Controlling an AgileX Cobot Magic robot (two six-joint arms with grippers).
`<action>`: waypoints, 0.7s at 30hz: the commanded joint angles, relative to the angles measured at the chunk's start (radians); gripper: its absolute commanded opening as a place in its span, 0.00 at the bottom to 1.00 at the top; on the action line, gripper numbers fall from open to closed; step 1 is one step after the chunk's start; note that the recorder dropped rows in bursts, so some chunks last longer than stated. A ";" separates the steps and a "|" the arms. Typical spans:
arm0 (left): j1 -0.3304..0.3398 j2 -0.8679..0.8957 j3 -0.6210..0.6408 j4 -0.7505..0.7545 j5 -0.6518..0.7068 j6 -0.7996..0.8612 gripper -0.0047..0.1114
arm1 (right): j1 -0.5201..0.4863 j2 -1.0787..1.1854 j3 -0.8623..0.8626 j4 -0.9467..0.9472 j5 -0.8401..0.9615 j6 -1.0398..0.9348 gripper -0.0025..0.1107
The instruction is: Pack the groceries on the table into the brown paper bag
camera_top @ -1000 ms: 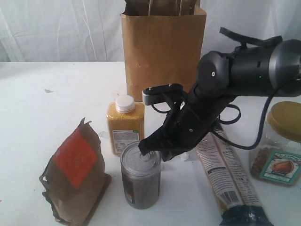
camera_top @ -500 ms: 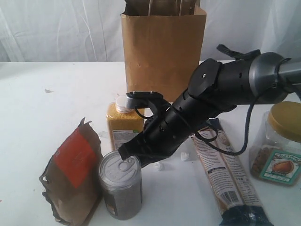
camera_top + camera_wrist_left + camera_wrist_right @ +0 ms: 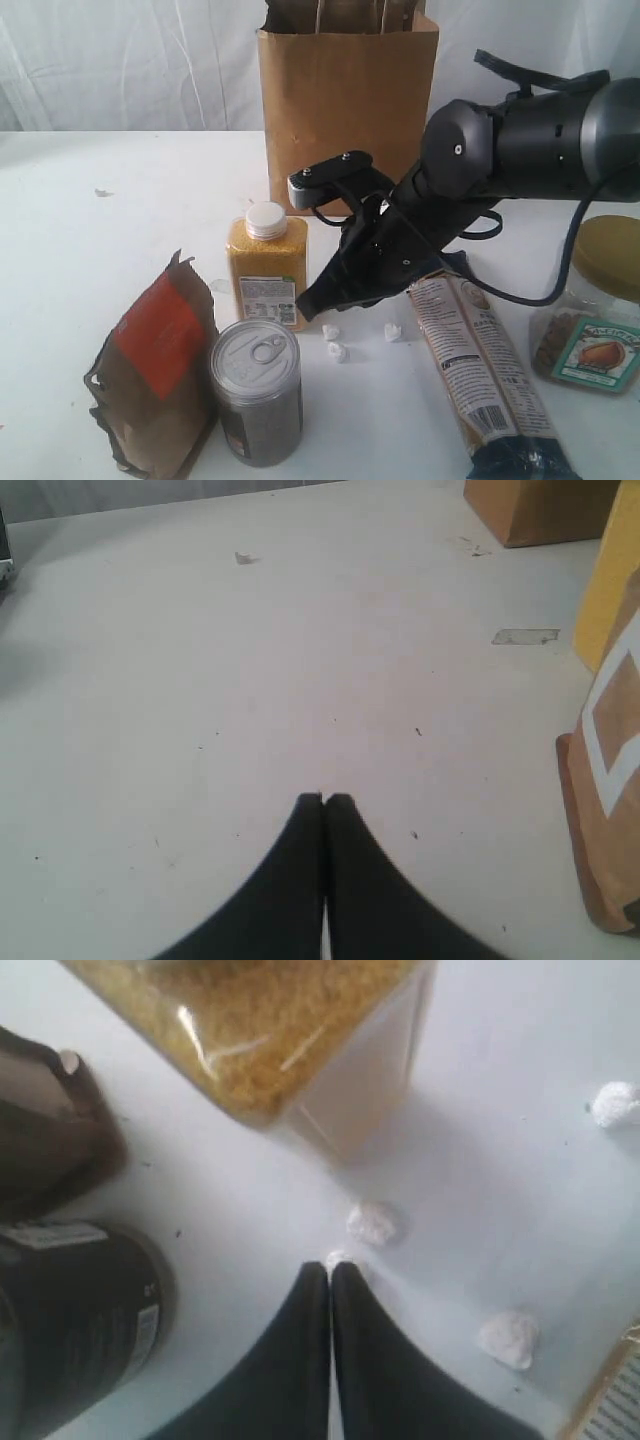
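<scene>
Your white surface (image 3: 100, 250): paper bag at the back, groceries in front, both pincers empty.

The tall plain brown bag (image 3: 345, 110) stands upright and open-topped at the far edge. In front of it you have the long pasta packet (image 3: 480, 370) lying flat, the gold-lidded jar (image 3: 595, 310) at the right, the crumpled orange-labelled pouch (image 3: 160, 370) touching the silver can (image 3: 257, 395), and the yellow-grain bottle (image 3: 267, 265) behind the can. Your right pincer (image 3: 330, 1272) is pressed together, holding nothing, just beside the bottle's base. Your left pincer (image 3: 324, 800) is also pressed together over bare surface.
</scene>
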 commanded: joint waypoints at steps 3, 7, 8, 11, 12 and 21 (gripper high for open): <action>-0.006 -0.004 0.005 -0.006 -0.001 0.000 0.04 | -0.006 -0.007 0.000 -0.037 -0.012 0.005 0.19; -0.006 -0.004 0.005 -0.006 -0.001 0.000 0.04 | -0.006 0.011 0.000 -0.027 -0.021 0.005 0.33; -0.006 -0.004 0.005 -0.006 -0.001 0.000 0.04 | -0.006 0.023 0.000 -0.027 -0.021 0.005 0.34; -0.006 -0.004 0.005 -0.006 -0.001 0.000 0.04 | -0.006 0.067 0.000 -0.027 -0.021 0.005 0.35; -0.006 -0.004 0.005 -0.006 -0.001 0.000 0.04 | -0.006 0.079 0.000 -0.027 -0.027 0.005 0.35; -0.006 -0.004 0.005 -0.006 -0.001 0.000 0.04 | 0.005 0.124 -0.002 -0.030 -0.141 0.000 0.35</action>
